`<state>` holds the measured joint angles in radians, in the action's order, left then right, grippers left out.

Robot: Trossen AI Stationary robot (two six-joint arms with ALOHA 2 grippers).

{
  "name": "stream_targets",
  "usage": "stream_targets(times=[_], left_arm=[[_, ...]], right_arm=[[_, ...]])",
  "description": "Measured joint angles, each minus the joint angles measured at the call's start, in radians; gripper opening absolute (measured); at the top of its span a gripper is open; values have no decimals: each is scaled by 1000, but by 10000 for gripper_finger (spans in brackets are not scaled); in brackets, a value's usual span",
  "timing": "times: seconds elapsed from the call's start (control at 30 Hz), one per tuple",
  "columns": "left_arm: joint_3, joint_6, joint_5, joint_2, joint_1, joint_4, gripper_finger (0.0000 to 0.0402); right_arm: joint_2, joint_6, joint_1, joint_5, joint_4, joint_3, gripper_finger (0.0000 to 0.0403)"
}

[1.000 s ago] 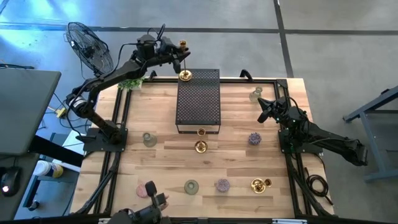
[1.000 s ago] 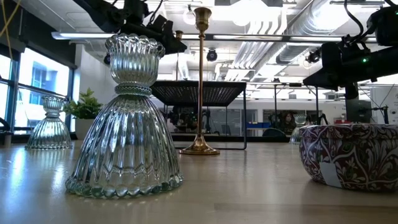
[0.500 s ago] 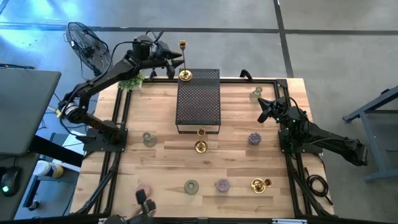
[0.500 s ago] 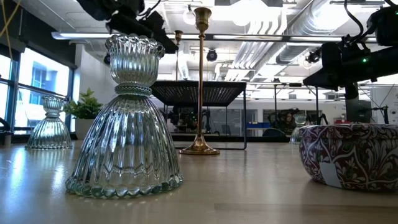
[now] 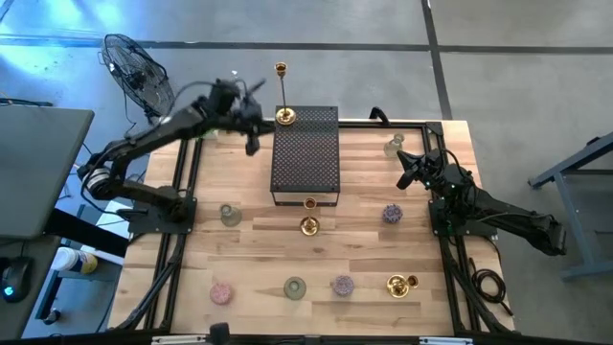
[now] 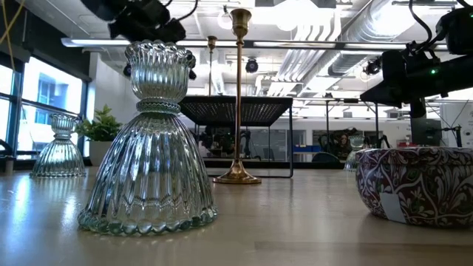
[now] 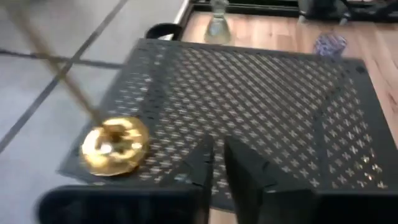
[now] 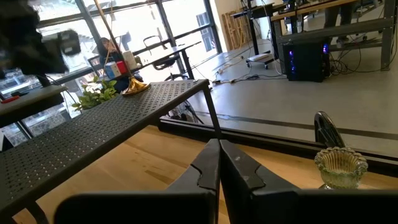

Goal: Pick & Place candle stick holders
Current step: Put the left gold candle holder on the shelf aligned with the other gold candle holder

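Note:
A tall gold candlestick stands by its round base [image 5: 285, 116] [image 7: 115, 144] on the far left corner of the black perforated box [image 5: 306, 153]; its stem shows in the low view [image 6: 211, 66]. My left gripper [image 5: 252, 140] [image 7: 219, 163] hovers left of the box, empty, its fingers a narrow gap apart. My right gripper [image 5: 406, 171] [image 8: 219, 163] waits shut at the table's right side. A second gold candlestick [image 5: 308, 224] [image 6: 238, 96] stands in front of the box. A third [image 5: 400, 284] stands near the front right.
Glass holders stand about the table: green [image 5: 230, 214] [image 5: 294, 287], pink [image 5: 221, 292], purple [image 5: 343, 285] [image 5: 392, 214], clear [image 5: 394, 146] [image 8: 341, 165]. A potted plant [image 5: 198, 130] stands at the far left under the left arm. A fan [image 5: 134, 67] stands beyond the table.
My left gripper has drawn back from the tall candlestick's stem, toward the table's left and near edges. The candlestick stays upright on the box. A dark object by the pink holder at the near edge has withdrawn mostly out of view.

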<state>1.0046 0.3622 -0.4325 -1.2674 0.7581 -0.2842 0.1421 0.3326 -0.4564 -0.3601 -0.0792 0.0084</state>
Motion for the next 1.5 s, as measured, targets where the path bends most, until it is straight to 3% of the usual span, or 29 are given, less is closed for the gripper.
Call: stream_targets(times=[0.23, 0.43, 0.6, 0.77, 0.93, 1.07, 1.23, 1.5], left_arm=[[-311, -131, -21, 98, -6, 382, 15], [-464, -216, -61, 217, -41, 485, 2], [-484, -237, -19, 308, -232, 450, 1], [-483, -303, 184, 313, -522, 463, 1], [-483, -480, 374, 219, -739, 577, 7], [-483, -545, 429, 100, -845, 718, 38], [-479, -580, 528, -37, -908, 929, 112], [-369, -589, 599, -178, -909, 940, 226]], right_arm=[[0, 0, 0, 0, 0, 0, 0], [0, 0, 0, 0, 0, 0, 0], [0, 0, 0, 0, 0, 0, 0], [1, 0, 0, 0, 0, 0, 0], [1, 0, 0, 0, 0, 0, 0], [1, 0, 0, 0, 0, 0, 0], [1, -41, 0, -1, 0, 0, 0], [2, -46, 0, 0, 0, 0, 0]])
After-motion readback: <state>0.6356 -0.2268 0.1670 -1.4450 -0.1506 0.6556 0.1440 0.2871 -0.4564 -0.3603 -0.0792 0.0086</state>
